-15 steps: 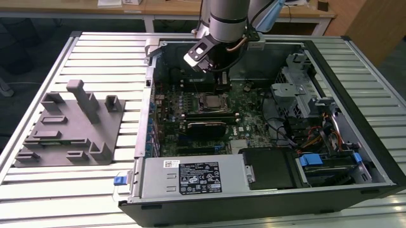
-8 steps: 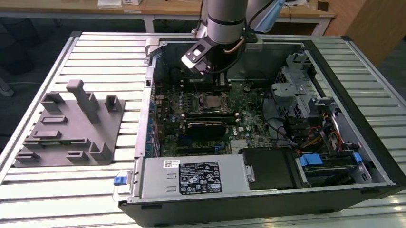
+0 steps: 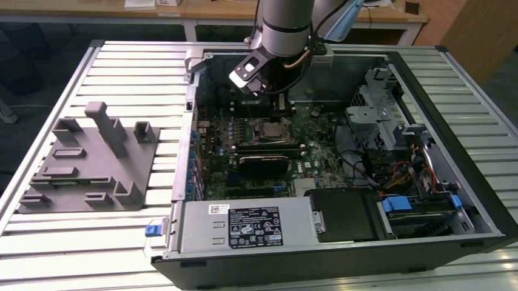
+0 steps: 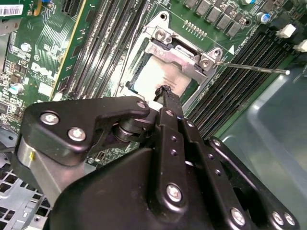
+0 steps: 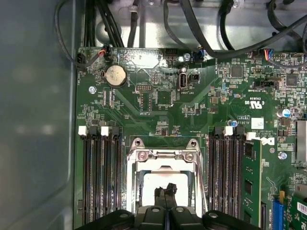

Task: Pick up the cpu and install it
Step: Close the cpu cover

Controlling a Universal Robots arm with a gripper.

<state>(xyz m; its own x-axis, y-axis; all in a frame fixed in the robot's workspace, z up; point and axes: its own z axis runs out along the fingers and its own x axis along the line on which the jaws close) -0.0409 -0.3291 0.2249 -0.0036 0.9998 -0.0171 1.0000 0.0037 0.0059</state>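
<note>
Now pincer [image 5: 165,189] fully closed, tips abv cpu [image 5: 151,184].

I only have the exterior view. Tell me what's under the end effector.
Observer: In both wrist views the end effector hangs over the cpu, which lies flat in the socket.
Operator: Report its fingers.
Observer: In the first wrist view the fingers are pressed together, not around the cpu's edges.
Operator: Check the socket lever.
Observer: In the second wrist view the thin lever juts out across the memory slots.
</note>
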